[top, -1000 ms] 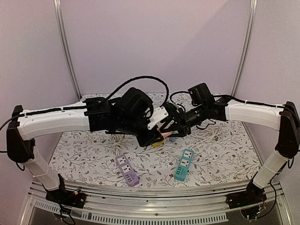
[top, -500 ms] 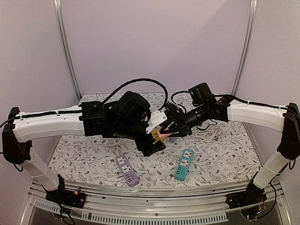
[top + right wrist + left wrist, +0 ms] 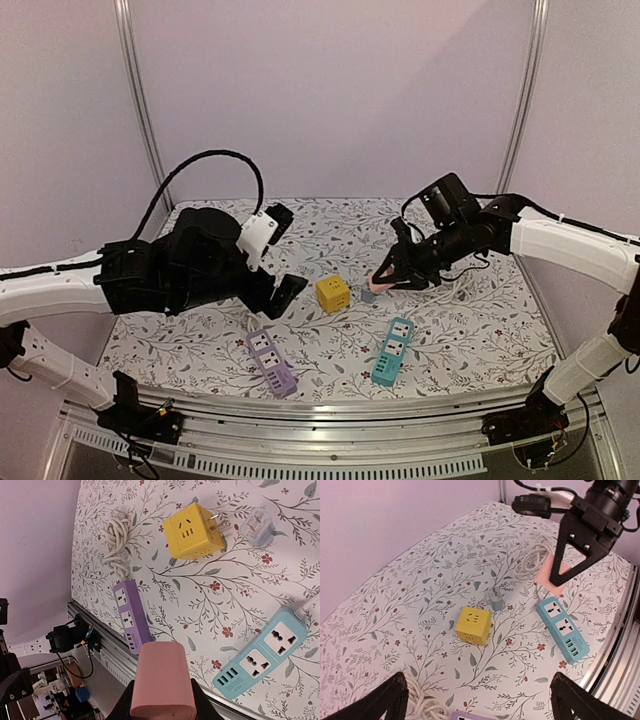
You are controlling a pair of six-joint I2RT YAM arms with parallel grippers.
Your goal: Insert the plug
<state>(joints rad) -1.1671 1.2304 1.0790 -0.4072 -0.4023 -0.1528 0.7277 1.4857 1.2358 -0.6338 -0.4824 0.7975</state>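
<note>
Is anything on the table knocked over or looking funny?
The yellow cube lies on its side, with its metal prongs sticking out sideways and plugged into nothing. A small grey plug lies loose right beside it. Nothing looks spilled or broken.

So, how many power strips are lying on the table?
2. The purple power strip lies near the front edge, left of centre; the teal power strip lies to its right. I see no hidden ones.
</note>
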